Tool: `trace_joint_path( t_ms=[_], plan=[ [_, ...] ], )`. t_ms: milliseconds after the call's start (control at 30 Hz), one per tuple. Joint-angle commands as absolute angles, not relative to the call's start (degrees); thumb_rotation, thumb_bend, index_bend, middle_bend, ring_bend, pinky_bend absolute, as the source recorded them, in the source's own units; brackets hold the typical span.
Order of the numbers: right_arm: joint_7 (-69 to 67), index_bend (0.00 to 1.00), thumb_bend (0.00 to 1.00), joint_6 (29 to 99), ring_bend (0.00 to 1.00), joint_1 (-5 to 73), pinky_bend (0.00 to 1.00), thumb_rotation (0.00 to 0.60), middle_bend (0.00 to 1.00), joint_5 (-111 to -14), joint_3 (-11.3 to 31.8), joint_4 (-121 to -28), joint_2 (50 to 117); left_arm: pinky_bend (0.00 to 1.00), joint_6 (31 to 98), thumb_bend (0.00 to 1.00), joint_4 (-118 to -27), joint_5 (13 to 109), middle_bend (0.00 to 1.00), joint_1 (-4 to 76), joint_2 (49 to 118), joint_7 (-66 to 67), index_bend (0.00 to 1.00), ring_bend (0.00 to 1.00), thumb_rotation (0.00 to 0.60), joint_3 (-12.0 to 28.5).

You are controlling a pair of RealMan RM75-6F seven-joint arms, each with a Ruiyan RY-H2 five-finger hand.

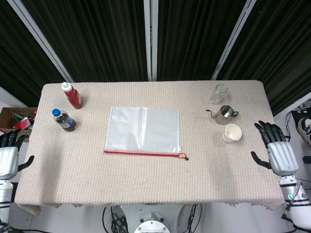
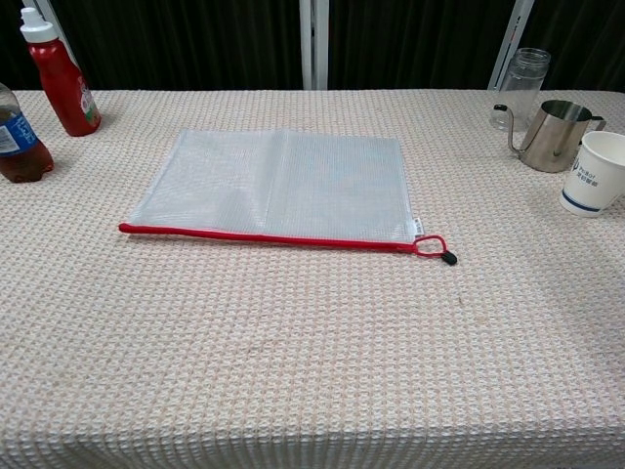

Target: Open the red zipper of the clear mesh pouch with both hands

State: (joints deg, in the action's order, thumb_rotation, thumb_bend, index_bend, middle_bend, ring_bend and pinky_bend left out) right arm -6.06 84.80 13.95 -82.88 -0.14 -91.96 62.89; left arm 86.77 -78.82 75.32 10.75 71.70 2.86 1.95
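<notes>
The clear mesh pouch (image 1: 142, 129) (image 2: 281, 187) lies flat in the middle of the table. Its red zipper (image 1: 141, 153) (image 2: 264, 235) runs along the near edge, with the pull loop (image 1: 182, 156) (image 2: 433, 248) at the right end. My left hand (image 1: 8, 158) hangs off the table's left edge, fingers spread, holding nothing. Over the right edge my right hand (image 1: 276, 150) is also spread and holds nothing. Neither hand shows in the chest view.
A red sauce bottle (image 1: 72, 95) (image 2: 59, 74) and a dark drink bottle (image 1: 63, 120) (image 2: 14, 137) stand at the left. At the right are a glass jar (image 1: 219, 94) (image 2: 526, 73), a steel pitcher (image 1: 225, 114) (image 2: 559, 134) and a paper cup (image 1: 232, 132) (image 2: 594, 172).
</notes>
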Motion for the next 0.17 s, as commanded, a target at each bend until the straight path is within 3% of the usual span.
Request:
trace_joint_path(
  t_ms=[33, 167],
  plan=[
    [-7.8, 0.01, 0.26, 87.7, 0.0, 10.1, 0.0, 0.6, 0.04, -83.6, -2.3, -92.5, 62.7, 0.13, 90.6, 0.2, -83.1, 77.6, 0.11, 7.6, 70.9, 3.8, 0.24, 0.1, 0.6, 0.3],
    [-8.8, 0.01, 0.27, 88.8, 0.0, 8.3, 0.0, 0.6, 0.04, -84.6, -2.6, -91.3, 64.1, 0.13, 91.7, 0.2, -86.4, 79.9, 0.11, 6.1, 70.2, 4.1, 0.24, 0.1, 0.6, -0.9]
  ],
)
